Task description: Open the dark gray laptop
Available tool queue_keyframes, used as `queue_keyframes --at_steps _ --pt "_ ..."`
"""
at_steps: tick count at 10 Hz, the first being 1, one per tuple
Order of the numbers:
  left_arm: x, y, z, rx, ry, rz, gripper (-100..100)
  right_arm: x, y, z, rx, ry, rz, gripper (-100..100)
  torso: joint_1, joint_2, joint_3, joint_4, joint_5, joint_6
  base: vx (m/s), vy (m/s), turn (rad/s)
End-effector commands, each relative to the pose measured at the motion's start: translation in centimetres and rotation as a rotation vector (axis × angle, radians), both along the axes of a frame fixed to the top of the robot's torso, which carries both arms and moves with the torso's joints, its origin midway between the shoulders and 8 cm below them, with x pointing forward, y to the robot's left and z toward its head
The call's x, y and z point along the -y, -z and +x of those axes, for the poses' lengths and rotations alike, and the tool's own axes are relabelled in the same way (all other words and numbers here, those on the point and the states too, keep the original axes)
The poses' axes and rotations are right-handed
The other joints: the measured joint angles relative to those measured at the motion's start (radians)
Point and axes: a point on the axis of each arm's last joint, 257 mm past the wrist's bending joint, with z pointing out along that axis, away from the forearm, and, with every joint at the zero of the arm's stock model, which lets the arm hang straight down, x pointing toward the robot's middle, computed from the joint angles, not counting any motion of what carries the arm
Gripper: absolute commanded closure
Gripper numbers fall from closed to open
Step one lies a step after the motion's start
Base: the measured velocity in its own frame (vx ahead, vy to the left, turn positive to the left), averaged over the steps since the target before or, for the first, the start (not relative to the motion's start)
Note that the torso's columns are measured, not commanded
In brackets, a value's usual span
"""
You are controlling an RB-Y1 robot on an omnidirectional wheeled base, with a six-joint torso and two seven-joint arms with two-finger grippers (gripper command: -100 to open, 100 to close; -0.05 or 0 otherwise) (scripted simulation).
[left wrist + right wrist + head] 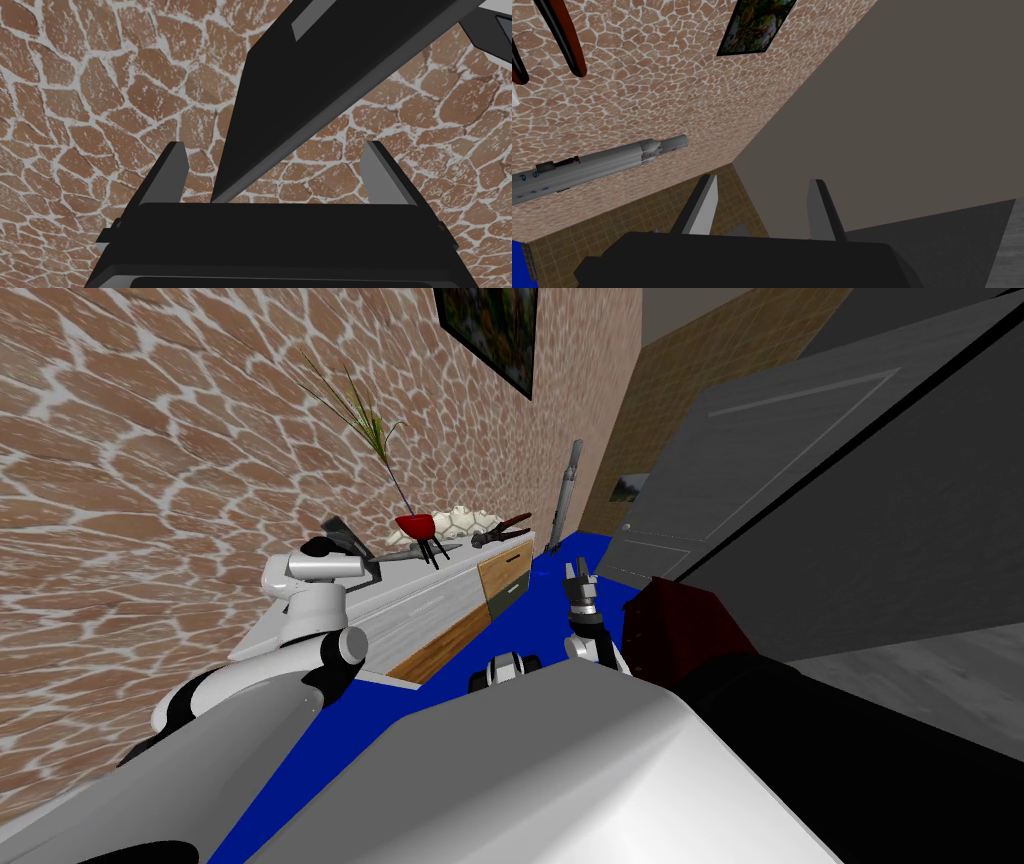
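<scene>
head view: the dark gray laptop (347,538) sits on the near end of the long white cabinet (430,593), right by the stone wall (150,438). its lid looks tipped up a bit, so i think the opening is started but not done. the lid has more way to go. the left arm is bent and reaches over to the laptop. the right gripper (578,576) points up over the blue floor (310,748), well away from the cabinet.

left wrist view: the left gripper (274,145) has its two fingers wide apart. a corner of the dark lid pokes down between them. the lid does not seem to touch either finger, so nothing is squeezed.

right wrist view: the right gripper's two fingers stand a little apart with nothing between them.
</scene>
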Motion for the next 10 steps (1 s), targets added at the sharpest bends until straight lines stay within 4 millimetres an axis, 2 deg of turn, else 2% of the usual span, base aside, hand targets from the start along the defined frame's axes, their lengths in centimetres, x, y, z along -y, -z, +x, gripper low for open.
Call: queue_keyframes --at_steps 1,4,10 --pt "-0.2 -0.8 -0.1 0.000 -0.008 0.004 100 0.0 0.0 0.0 0.000 0.000 0.000 0 0.000 0.000 0.000 0.000 0.000 0.000 0.069 0.055 -0.054" --pt "-0.1 0.0 0.0 0.056 0.009 -0.087 100 0.0 0.0 0.0 0.000 0.000 0.000 0 0.000 0.000 0.001 -0.001 0.005 0.002 -0.001 0.034 0.056" --pt "0.2 0.7 0.1 0.206 0.041 -0.328 100 0.0 0.0 0.0 0.000 0.000 0.000 0 -0.003 -0.004 -0.003 -0.002 0.000 0.002 -0.032 0.029 0.049"
